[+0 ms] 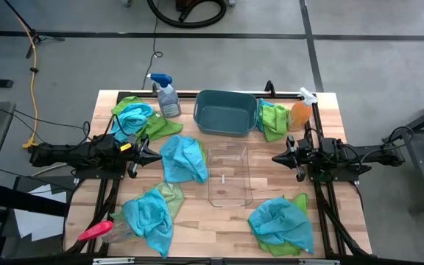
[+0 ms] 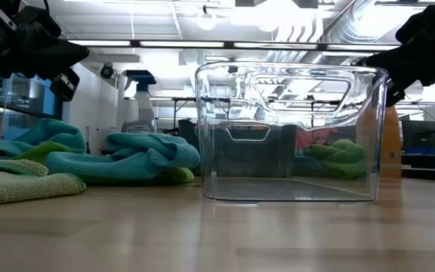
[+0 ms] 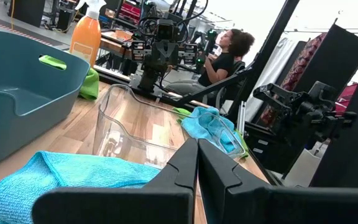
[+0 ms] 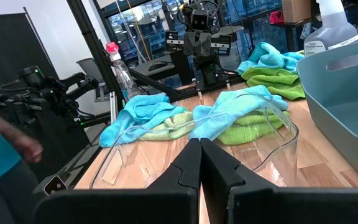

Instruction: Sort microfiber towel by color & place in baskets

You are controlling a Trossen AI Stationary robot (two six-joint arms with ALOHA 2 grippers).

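Note:
Turquoise and lime green microfiber towels lie on the table in heaps: one at the far left [image 1: 135, 118], one turquoise towel left of centre [image 1: 182, 158], one at the near left [image 1: 152, 210], one at the near right [image 1: 280, 224], and a green one [image 1: 273, 119] beside the tub. The teal tub [image 1: 227, 112] stands at the far middle, with the clear bin [image 1: 229, 175] in front of it at the centre. My left gripper [image 1: 153, 154] is shut and hovers just left of the central turquoise towel [image 3: 61, 177]. My right gripper [image 1: 277, 157] is shut and hovers right of the clear bin [image 4: 253, 146].
A blue-capped spray bottle [image 1: 168, 96] stands left of the tub, and an orange one [image 1: 300, 110] stands at its right. A red-handled tool [image 1: 94, 232] lies at the near left corner. Bare wood shows between the clear bin and the near edge. A person sits beyond the table [image 3: 229, 53].

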